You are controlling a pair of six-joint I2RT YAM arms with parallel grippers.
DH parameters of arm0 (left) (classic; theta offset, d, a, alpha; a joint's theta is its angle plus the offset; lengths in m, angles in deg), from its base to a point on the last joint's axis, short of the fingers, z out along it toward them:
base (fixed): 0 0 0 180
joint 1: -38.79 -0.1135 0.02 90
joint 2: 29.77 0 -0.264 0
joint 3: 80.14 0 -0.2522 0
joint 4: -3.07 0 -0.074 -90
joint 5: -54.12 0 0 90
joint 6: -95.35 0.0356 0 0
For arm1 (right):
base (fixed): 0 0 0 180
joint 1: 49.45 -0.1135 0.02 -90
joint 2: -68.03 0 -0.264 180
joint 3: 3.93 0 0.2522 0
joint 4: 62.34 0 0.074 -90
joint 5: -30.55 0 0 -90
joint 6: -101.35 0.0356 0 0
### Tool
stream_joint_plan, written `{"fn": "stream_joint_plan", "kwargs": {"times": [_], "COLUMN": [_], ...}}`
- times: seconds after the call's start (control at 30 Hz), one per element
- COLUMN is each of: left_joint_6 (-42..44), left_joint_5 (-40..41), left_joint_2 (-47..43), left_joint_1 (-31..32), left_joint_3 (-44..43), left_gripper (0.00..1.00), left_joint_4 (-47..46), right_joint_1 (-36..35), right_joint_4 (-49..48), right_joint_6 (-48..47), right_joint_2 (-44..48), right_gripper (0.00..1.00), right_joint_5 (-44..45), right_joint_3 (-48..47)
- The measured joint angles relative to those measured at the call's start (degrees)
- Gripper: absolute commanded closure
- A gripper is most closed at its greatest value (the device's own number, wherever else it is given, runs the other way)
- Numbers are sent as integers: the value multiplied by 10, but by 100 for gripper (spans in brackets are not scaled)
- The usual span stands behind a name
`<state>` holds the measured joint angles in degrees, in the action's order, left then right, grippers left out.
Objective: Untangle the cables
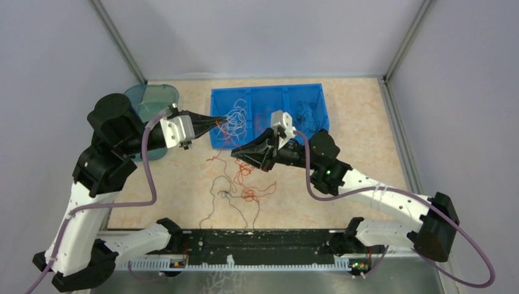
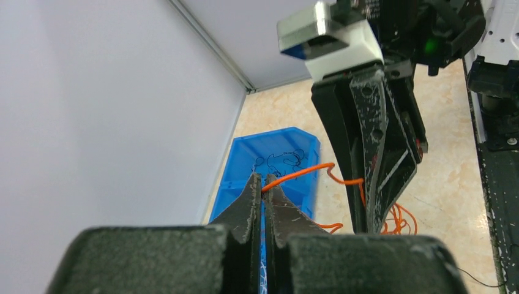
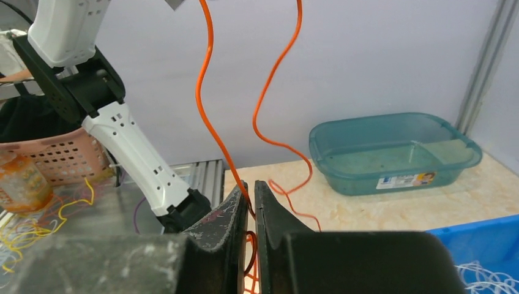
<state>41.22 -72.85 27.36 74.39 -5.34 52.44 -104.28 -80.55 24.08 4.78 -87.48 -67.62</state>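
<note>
Pinching an orange cable (image 2: 300, 169), left gripper (image 1: 221, 122) and right gripper (image 1: 235, 153) hang above the beige, grey-walled table (image 1: 367, 122).

Top camera: high behind the arm bases, tilted down over the whole table (image 1: 367, 122).
Left wrist camera: close along the left gripper (image 2: 264, 180), facing the blue bin (image 2: 287, 147) and right arm (image 2: 440, 30).
Right wrist camera: close along the right gripper (image 3: 250, 185), facing the teal tub (image 3: 392, 153) and left arm (image 3: 131, 153).
Shared: blue bin in all three; orange cable (image 2: 300, 169) in both wrist views.

Robot lab cell: plain grey partition walls (image 1: 263, 37), aluminium rail (image 1: 245, 264), blue parts bin (image 1: 267, 87) on tabletop (image 1: 358, 122).
</note>
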Motion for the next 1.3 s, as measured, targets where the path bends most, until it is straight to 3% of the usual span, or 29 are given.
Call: {"fn": "stream_joint_plan", "kwargs": {"times": [0.17, 0.43, 0.83, 1.0, 1.3], "left_joint_6": [0, -2, -3, -2, 18], "left_joint_5": [-2, -1, -1, 3, 43], "left_joint_2": [5, 27, 30, 30, 32], "left_joint_1": [0, 0, 0, 0, 0], "left_joint_3": [-9, -40, -65, -66, -76], "left_gripper": [100, 100, 100, 100, 100], "left_joint_4": [-1, -12, -35, -36, -79], "right_joint_1": [0, -14, -33, -33, -44], "right_joint_4": [-33, -74, -134, -153, -190], "right_joint_6": [35, 81, 129, 130, 131], "right_joint_2": [-45, -108, -153, -153, -152], "right_gripper": [90, 79, 79, 86, 86], "right_joint_5": [-29, -56, -61, -50, -7], "right_joint_3": [-1, -1, -1, 6, 91]}}
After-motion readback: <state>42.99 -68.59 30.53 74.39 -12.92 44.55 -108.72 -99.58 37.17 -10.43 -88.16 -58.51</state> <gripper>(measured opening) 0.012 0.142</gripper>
